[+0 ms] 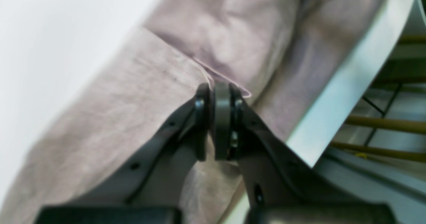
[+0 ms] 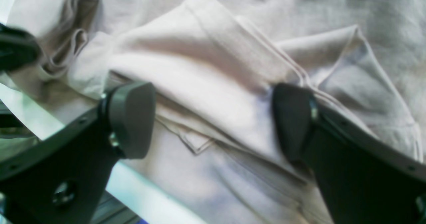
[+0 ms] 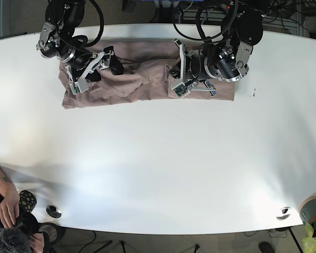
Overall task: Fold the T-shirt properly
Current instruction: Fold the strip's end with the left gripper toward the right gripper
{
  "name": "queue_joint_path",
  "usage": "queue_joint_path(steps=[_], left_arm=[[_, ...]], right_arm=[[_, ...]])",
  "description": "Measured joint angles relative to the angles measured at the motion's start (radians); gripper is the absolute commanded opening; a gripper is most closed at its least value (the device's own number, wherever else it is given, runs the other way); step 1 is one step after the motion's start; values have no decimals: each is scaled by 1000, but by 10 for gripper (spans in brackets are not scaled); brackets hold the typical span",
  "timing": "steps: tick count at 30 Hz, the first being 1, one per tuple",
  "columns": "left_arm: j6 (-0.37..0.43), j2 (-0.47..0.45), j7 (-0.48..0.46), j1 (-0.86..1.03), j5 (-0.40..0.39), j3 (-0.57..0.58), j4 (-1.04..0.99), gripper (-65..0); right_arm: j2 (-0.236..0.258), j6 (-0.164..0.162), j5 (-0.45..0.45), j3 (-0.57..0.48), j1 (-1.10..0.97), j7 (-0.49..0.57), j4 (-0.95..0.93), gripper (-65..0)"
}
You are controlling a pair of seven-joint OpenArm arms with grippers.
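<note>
- The right gripper [image 3: 97, 66] sits at the left end of the T-shirt [image 3: 131, 84], jaws spread wide over rumpled folds, gripping nothing.
- The T-shirt lies bunched along the far edge of the white table [image 3: 158, 158].
- The left gripper [image 3: 175, 79] sits right of the shirt's middle, jaws pressed together on a hem.
</note>
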Motion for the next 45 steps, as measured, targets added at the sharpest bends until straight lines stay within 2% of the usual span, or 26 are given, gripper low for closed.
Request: queue_joint_path(steps=[11, 14, 19, 22, 23, 30, 34, 37, 39, 42, 45], left_arm=[[0, 28, -1, -13, 3, 76, -9, -650], [0, 36, -1, -14, 4, 76, -9, -572], [4, 40, -2, -25, 0, 63, -9, -372], [35, 36, -2, -34, 0, 52, -5, -288], [37, 34, -2, -35, -1, 52, -5, -283], [36, 36, 3, -30, -6, 48, 84, -290], [21, 40, -12, -32, -29, -43, 134, -293], [-58, 36, 5, -18, -86, -167, 129, -336], [-109, 14, -6, 5, -153, -259, 128, -400], [-123, -19, 3, 45, -189, -356, 117, -469], [-123, -40, 6, 77, -217, -418, 79, -494]], right_arm=[[0, 0, 0, 0, 0, 0, 0, -119], [0, 0, 0, 0, 0, 0, 0, -119], [0, 0, 0, 0, 0, 0, 0, -119], [0, 0, 0, 0, 0, 0, 0, -119], [1, 0, 0, 0, 0, 0, 0, -119], [1, 0, 0, 0, 0, 0, 0, -119], [1, 0, 0, 0, 0, 0, 0, -119], [3, 0, 0, 0, 3, -1, 0, -119], [3, 0, 0, 0, 6, -1, 0, -119], [3, 0, 0, 0, 6, -1, -2, -119], [3, 0, 0, 0, 8, -1, -2, -119]])
